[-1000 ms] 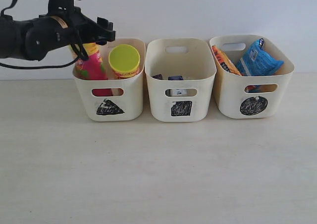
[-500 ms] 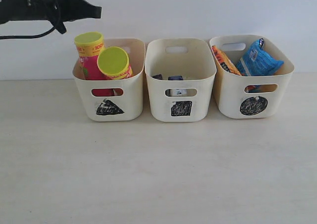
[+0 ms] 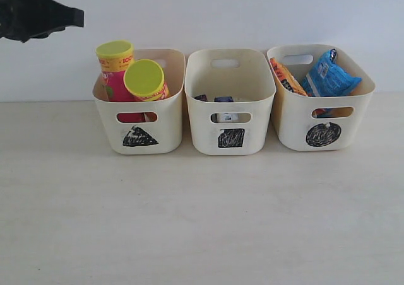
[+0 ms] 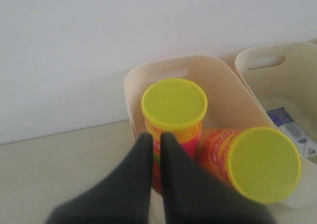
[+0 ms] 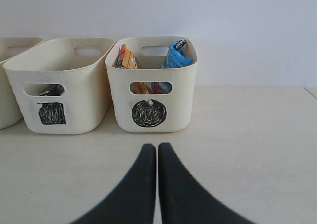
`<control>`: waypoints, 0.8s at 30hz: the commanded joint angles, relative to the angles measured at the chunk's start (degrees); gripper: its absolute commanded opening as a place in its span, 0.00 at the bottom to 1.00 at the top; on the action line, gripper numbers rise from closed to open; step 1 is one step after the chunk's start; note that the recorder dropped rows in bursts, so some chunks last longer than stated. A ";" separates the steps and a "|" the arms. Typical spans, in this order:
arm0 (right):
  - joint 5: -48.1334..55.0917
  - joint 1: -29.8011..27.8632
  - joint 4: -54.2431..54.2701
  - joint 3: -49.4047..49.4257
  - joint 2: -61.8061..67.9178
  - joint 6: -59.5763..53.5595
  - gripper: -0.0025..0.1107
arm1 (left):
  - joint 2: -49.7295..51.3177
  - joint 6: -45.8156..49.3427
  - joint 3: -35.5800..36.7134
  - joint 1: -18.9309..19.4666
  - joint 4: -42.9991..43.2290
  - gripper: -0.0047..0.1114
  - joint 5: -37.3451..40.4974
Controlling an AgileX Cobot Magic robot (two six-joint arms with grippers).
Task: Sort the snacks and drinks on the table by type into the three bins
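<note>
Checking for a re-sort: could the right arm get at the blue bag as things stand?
Probably yes: the blue bag sticks above the rim of the circle bin, and bare table lies before the right gripper, though its shut fingers must open.

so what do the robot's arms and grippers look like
Both grippers are matte black. The left gripper and right gripper each have two smooth, curved fingers that broaden from narrow, rounded tips. The left arm shows only as a black bulk at the exterior view's corner. No cables, markings or labels are visible.
</note>
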 commanded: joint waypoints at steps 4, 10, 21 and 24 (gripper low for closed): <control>-0.42 -0.18 -0.08 0.28 -0.38 -0.06 0.02 | -11.43 -5.61 13.52 0.19 -0.65 0.07 -10.38; -0.42 -0.18 -0.08 0.28 -0.38 -0.06 0.02 | -22.29 -10.95 23.59 0.19 -0.65 0.07 -15.32; -0.42 -0.18 -0.08 0.28 -0.38 -0.06 0.02 | -47.40 -11.97 33.24 0.19 -0.65 0.07 -12.85; -0.42 -0.18 -0.08 0.28 -0.38 -0.06 0.02 | -53.18 -11.97 33.24 0.19 -0.65 0.07 -9.85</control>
